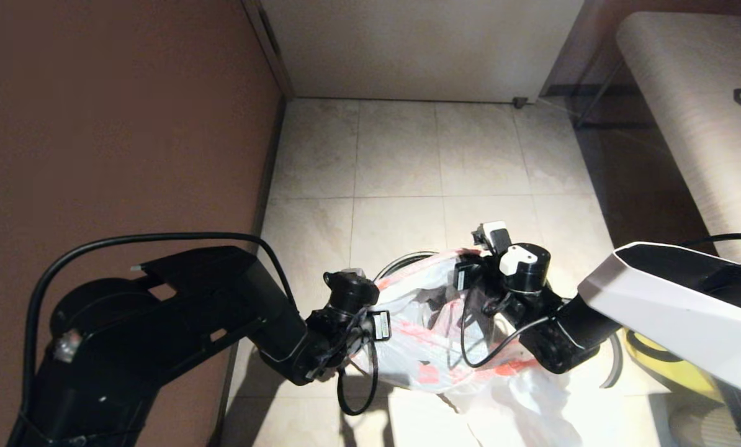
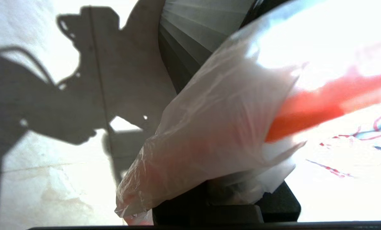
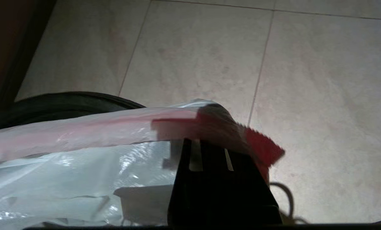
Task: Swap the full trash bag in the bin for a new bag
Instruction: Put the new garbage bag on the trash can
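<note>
A white see-through plastic bag (image 1: 420,335) with red print is stretched between both grippers, above the black bin. Only an arc of the bin's rim (image 1: 401,261) shows behind the bag. The left gripper (image 1: 333,369) is shut on the bag's near-left edge, and the film (image 2: 216,127) drapes over its jaws (image 2: 222,191). The bin's ribbed side (image 2: 190,38) lies just beyond. The right gripper (image 1: 473,254) is shut on the far-right edge, pinching a red-printed strip (image 3: 264,147) at its tips (image 3: 209,140), with the bin rim (image 3: 66,100) beside it. The bag's inside is partly in view.
A brown wall (image 1: 128,124) runs close along the left. A pale bench (image 1: 687,112) stands at the right. A yellow bag (image 1: 668,366) and a thin grey hoop (image 1: 615,366) lie on the tiled floor (image 1: 408,155) under the right arm. More white film (image 1: 519,403) spreads nearby.
</note>
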